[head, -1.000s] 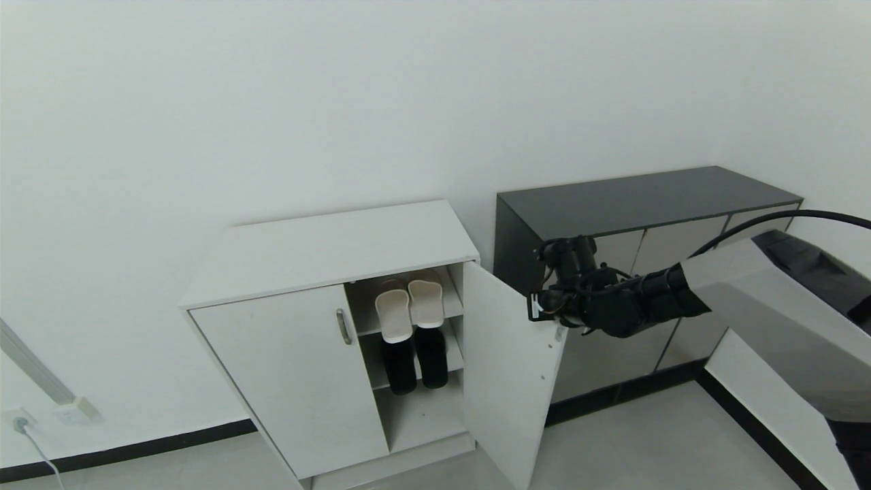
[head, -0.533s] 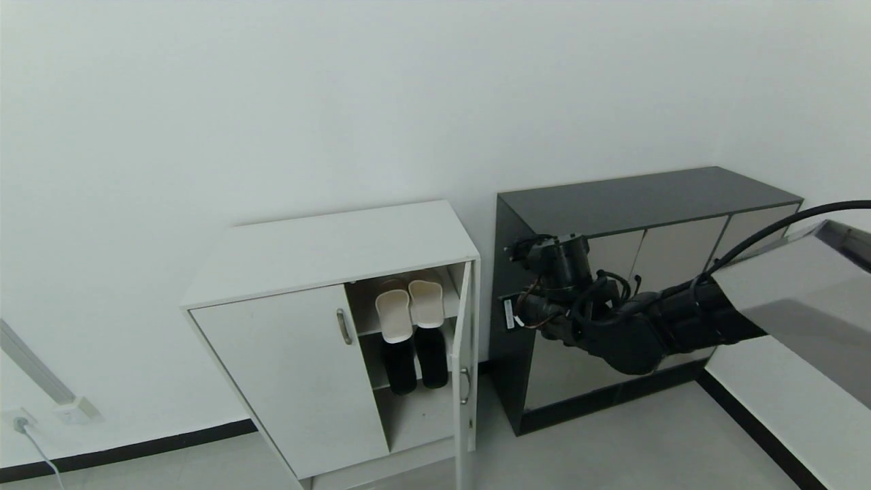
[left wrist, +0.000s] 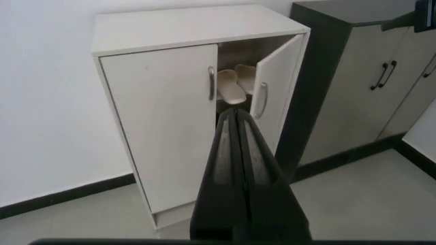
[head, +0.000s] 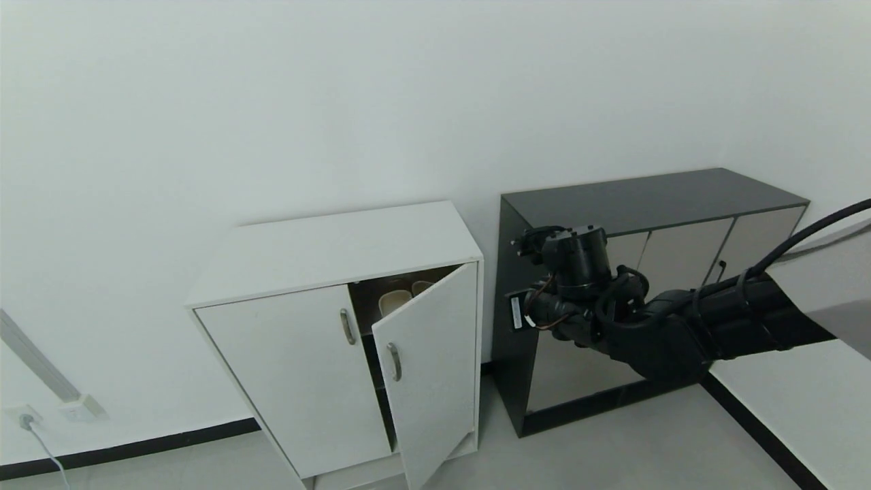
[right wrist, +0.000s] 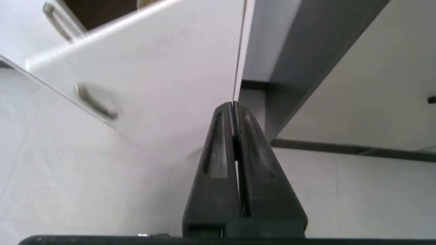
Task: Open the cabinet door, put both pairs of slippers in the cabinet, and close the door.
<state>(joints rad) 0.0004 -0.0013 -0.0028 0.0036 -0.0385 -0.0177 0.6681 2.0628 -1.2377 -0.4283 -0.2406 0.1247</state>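
Observation:
The white cabinet (head: pixel 340 245) stands against the wall with its left door shut. Its right door (head: pixel 429 361) is ajar at an angle, handle (head: pixel 393 361) facing out. The tips of the beige slippers (head: pixel 396 298) show on the upper shelf above the door's edge, while the black pair is hidden behind the door. My right gripper (head: pixel 514 314) is shut and empty, just right of the cabinet's side, level with the door's upper half. In the right wrist view the shut fingertips (right wrist: pixel 235 107) point at the door (right wrist: pixel 163 75). My left gripper (left wrist: pixel 236 116) is shut, empty and facing the cabinet (left wrist: pixel 163 102) from farther back.
A dark cabinet (head: pixel 653 197) with grey doors stands directly right of the white one, close behind my right arm. A wall socket with a cord (head: pixel 27 418) is at the lower left. Bare floor (head: pixel 612 456) lies in front of both cabinets.
The right door has swung from wide open to partly closed, covering the black slippers. My right arm moved left, following the door toward the cabinet's side.

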